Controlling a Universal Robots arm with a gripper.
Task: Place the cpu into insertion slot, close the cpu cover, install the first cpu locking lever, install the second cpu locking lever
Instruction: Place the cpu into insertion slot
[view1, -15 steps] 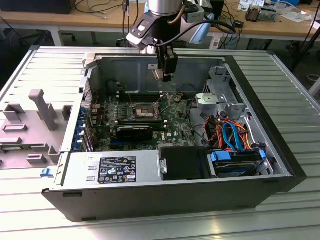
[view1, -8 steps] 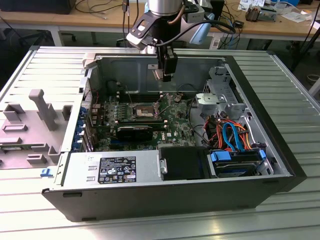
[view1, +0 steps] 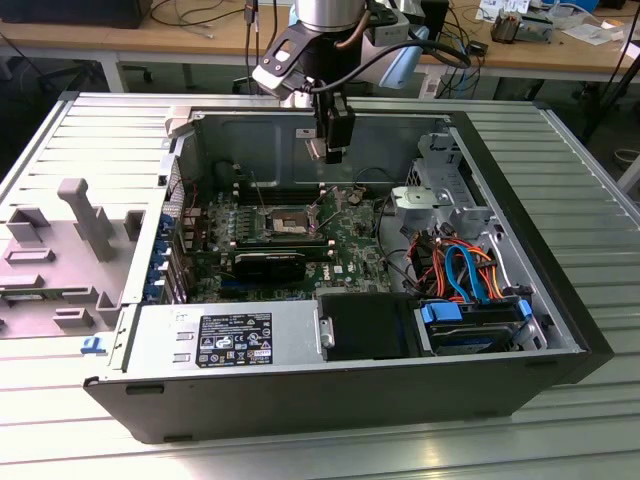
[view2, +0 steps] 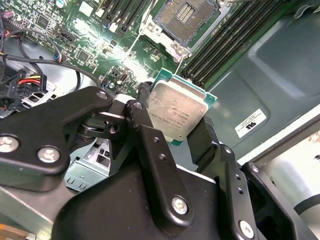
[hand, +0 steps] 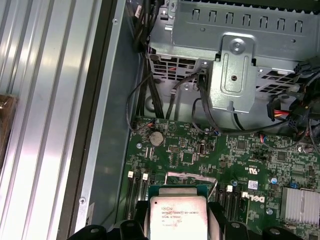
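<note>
The cpu (view2: 177, 107), a flat square chip with a dull silver top and green edge, sits between my black fingers (view2: 145, 125). My gripper (view1: 333, 150) is shut on it and hangs above the open computer case, over the back of the motherboard. The insertion slot (view1: 288, 220) lies below and towards the exterior view's left of the gripper, its dark centre uncovered (view2: 186, 17). In the first wrist view the cpu (hand: 178, 215) hovers over the green board. I cannot tell the cpu cover or the locking levers apart from the slot's silver rim.
A black graphics card (view1: 270, 265) lies in front of the slot. Long memory slots (view2: 225, 40) flank it. A silver drive cage (view1: 440, 195), coloured cables (view1: 460, 265) and a power supply (view1: 225, 335) crowd the case. A grey fixture (view1: 80, 220) stands outside, on the exterior view's left.
</note>
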